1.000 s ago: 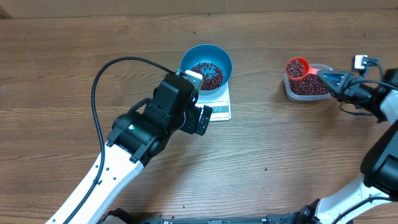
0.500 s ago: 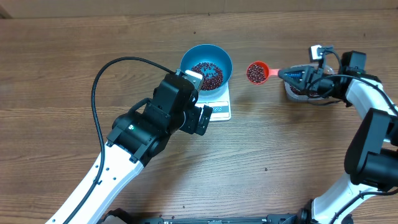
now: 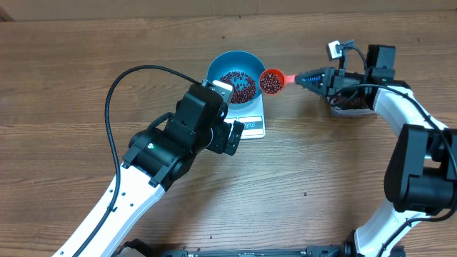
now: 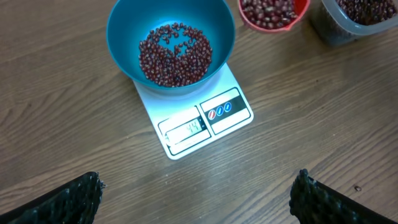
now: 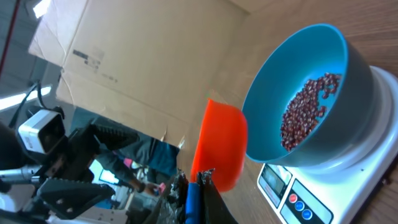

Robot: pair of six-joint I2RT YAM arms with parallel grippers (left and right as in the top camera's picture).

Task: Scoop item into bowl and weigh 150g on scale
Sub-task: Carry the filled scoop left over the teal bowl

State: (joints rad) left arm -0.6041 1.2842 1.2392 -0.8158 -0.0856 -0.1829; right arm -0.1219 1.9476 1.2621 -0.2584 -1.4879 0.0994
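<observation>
Small dark red-maroon beans (image 4: 175, 55): a thin loose layer in the bottom of the round sky-blue plastic bowl (image 4: 124, 31). The bowl sits on the flat white rectangular kitchen scale (image 4: 217, 121).
- A second lot heaps the cup of the bright orange-red plastic measuring scoop (image 3: 271, 81). It is level and just beside the bowl's rim on the right arm's side, not yet tipped.
- More beans lie in the clear rounded plastic container (image 3: 350, 106), well apart from the scale.

Handling, as a judgement:
- The beans are hard, smooth and light, and will roll and bounce if spilled. Fingers cannot take them; they go by scoop only.
- The scoop looks stiff and light. The handle end, away from the cup, is the place to hold it.
- Pour slowly over the bowl's centre. The bowl is light and may shift on the scale if nudged.

Tools:
- Right gripper (image 3: 308, 76): pressed together on the scoop's handle.
- Left gripper (image 4: 196, 196): spread wide, holding nothing, hanging over the wooden table (image 4: 62, 124) in front of the scale.

Hard to make out:
- The display digits are faint in the left wrist view.
- In the overhead view the left arm covers the scale's front corner.
- The right wrist view shows only the scoop's underside, with the grip point dark.
- The left wrist view cuts off both scoop and container.
- I cannot tell whether the cup overlaps the rim.
</observation>
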